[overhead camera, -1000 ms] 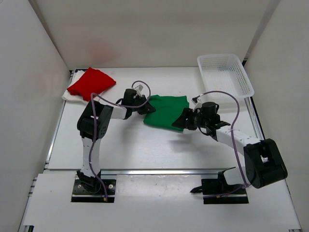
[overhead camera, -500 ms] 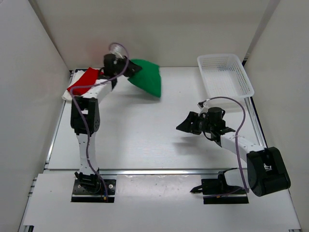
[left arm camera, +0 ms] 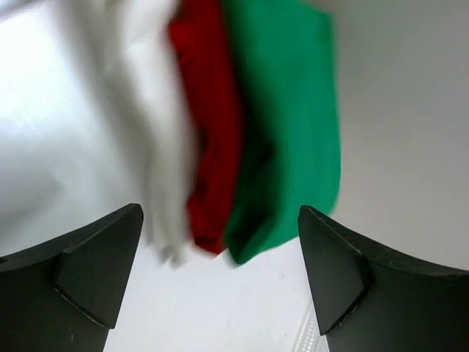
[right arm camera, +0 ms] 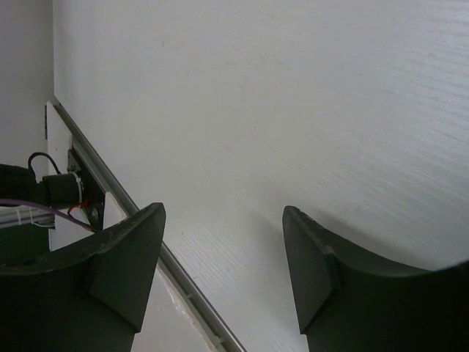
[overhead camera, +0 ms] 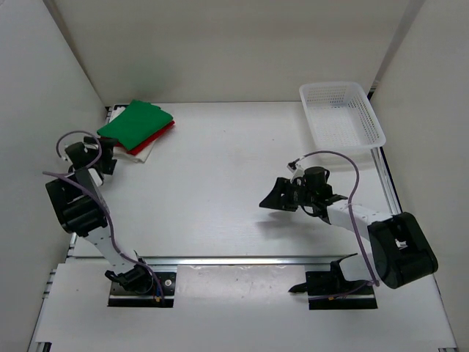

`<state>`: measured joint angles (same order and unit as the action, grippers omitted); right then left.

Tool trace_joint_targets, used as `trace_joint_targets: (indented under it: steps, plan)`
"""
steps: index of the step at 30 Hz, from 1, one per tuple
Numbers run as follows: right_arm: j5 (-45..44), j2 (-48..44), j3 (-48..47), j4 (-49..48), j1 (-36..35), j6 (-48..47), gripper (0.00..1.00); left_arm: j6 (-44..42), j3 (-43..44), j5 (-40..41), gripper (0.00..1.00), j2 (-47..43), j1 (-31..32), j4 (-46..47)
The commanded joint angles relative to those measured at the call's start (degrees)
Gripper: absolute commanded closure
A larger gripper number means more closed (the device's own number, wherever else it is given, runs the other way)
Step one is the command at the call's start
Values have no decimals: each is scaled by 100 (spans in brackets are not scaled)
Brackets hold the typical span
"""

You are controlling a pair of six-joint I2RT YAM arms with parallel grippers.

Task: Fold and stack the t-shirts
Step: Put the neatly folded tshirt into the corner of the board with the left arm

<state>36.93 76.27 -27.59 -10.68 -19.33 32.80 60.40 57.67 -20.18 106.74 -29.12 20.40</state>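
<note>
Open middle, crowded far corners

The table (overhead camera: pixel 220 169) lies bare between the two arms, leaving a wide lane across its middle. The stack of shirts (overhead camera: pixel 136 122) fills the far left corner near the left wall (overhead camera: pixel 44 110), with the left gripper (overhead camera: pixel 107 155) just beside its near edge. The basket (overhead camera: pixel 342 110) blocks the far right corner. The right gripper (overhead camera: pixel 270 196) hangs right of centre, well apart from both.

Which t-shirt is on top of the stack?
The green t-shirt: it lies topmost, the red t-shirt peeks out beneath it, the white t-shirt is at the bottom.
</note>
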Motion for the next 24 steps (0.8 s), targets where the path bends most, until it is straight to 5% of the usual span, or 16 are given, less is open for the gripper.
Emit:
trace_joint_targets:
  steps: [1,7,10,12,19,24]
  plan:
    - [-27,-68,113,-303,-123,-72,35,-89,-343,339,1,-943,214,9]
    - [-607,-323,316,-137,-536,-133,22,-405,-1038,735,1,-1682,609,-335]
    - [-1360,-481,299,371,-781,-238,28,-879,-1197,858,1,-1910,1345,-614]
    - [-1748,-586,211,565,-932,-370,1,-1352,-1162,1068,1,-2165,1942,-897]
    - [-2119,-902,192,1050,-827,-669,0,-2506,-1530,1677,1,-2658,4615,-1584]
    - [-2040,-1202,404,884,-896,-801,0,-2270,-2170,533,2,-2606,4933,-1057]
